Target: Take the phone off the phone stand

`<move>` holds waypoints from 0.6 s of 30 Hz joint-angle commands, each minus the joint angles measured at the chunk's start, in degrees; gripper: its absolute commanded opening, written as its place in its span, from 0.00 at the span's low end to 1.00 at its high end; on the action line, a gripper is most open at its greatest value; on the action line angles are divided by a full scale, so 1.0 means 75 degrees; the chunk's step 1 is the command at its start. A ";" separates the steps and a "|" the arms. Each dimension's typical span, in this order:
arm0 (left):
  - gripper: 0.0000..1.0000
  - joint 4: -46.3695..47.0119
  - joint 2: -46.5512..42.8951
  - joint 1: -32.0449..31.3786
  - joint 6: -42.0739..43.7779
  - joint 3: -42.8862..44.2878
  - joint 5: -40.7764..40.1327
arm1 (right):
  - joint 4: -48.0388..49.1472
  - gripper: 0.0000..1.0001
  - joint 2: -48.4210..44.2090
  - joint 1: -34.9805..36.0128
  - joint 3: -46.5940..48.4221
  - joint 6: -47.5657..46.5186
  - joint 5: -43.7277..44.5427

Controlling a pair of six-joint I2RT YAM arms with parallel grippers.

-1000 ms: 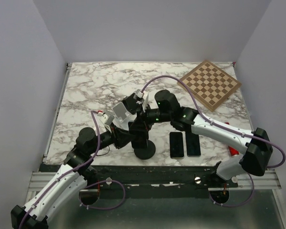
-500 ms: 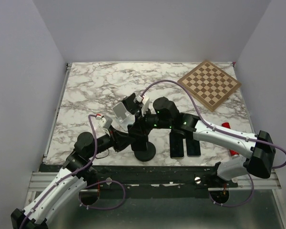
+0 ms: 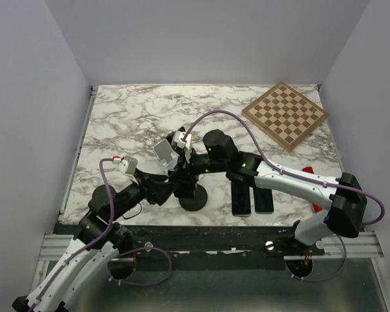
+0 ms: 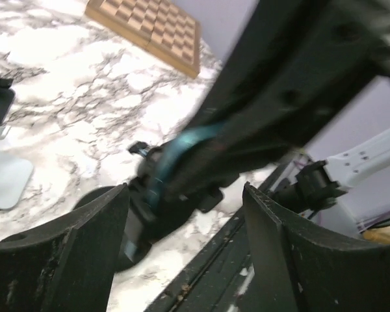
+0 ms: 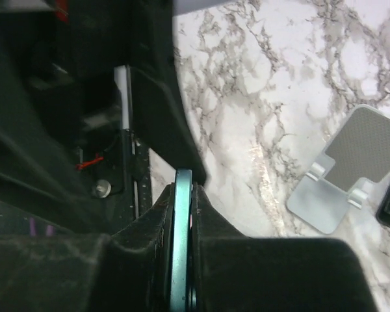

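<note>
Your right gripper (image 5: 181, 195) is pinching the teal-edged phone (image 5: 181, 260), seen edge-on between its pads, directly above the round black base of the phone stand (image 3: 194, 201). Your left gripper (image 4: 185, 194) stands spread just left of that base, its fingers clear on either side of a blurred dark mass with a teal streak. From above, both wrists hide the stand's cradle, so you cannot tell whether the phone is free of it.

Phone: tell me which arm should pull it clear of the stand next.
Right. The right gripper is shut on the phone, pinching its teal edge in the wrist view. The left gripper stands open beside the black stand and grips nothing.
</note>
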 commanded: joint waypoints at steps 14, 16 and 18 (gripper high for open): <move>0.79 -0.1272 -0.1336 -0.0026 -0.0205 0.0585 -0.0893 | -0.0686 0.64 -0.0598 -0.1000 -0.0270 0.0623 0.1421; 0.79 -0.1042 -0.1104 -0.0026 -0.0207 0.0545 -0.0825 | -0.0848 0.75 -0.0816 -0.0998 -0.0337 0.1574 0.2396; 0.79 -0.0847 -0.0863 -0.0026 -0.0221 0.0535 -0.0730 | -0.1339 0.83 -0.0967 -0.0989 -0.0166 0.2351 0.2915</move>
